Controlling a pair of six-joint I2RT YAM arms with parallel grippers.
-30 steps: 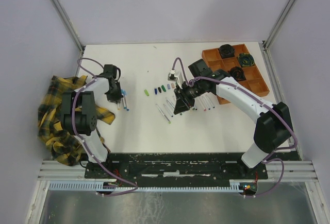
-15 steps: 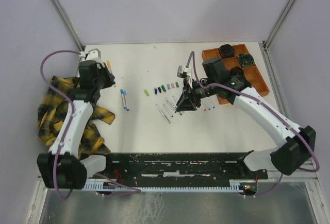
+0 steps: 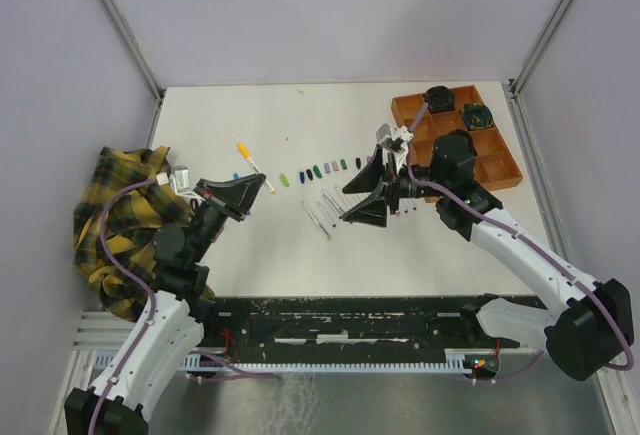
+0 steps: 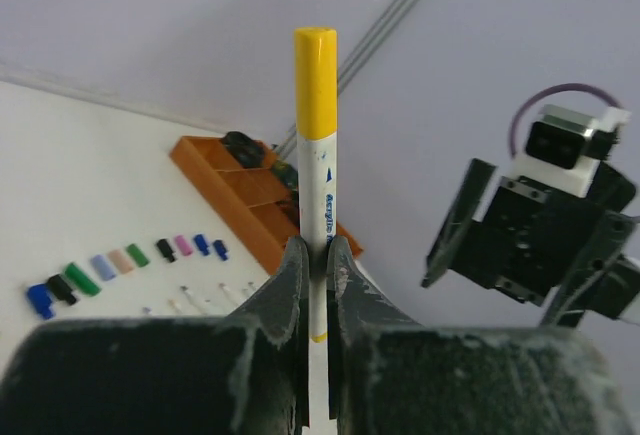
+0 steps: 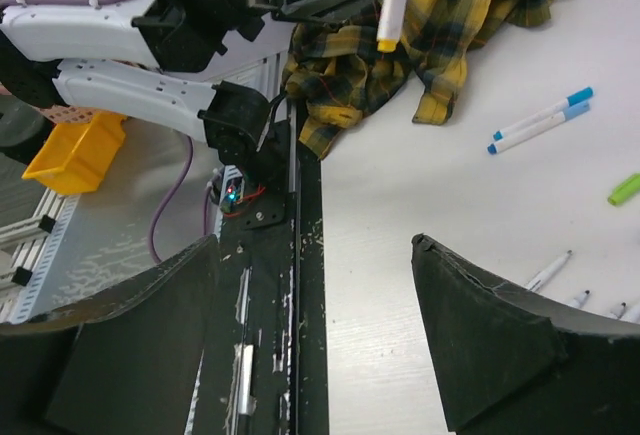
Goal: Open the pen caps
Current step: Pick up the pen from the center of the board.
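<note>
The left gripper (image 4: 316, 260) is clamped on a white pen (image 4: 318, 195), whose yellow cap (image 4: 315, 80) is on and sticks up past the fingers. A second ago this gripper sat low over the worktop (image 3: 280, 255) at the left of the top view. Now it is raised and turned toward the other arm. The right gripper (image 3: 350, 203) has swung off the bare barrels (image 3: 320, 217) and spread its jaws wide, empty, facing that pen. The pulled caps (image 3: 315, 170) lie in a row at frame centre. A handover looks set up: the right gripper next needs to close on the white barrel.
</note>
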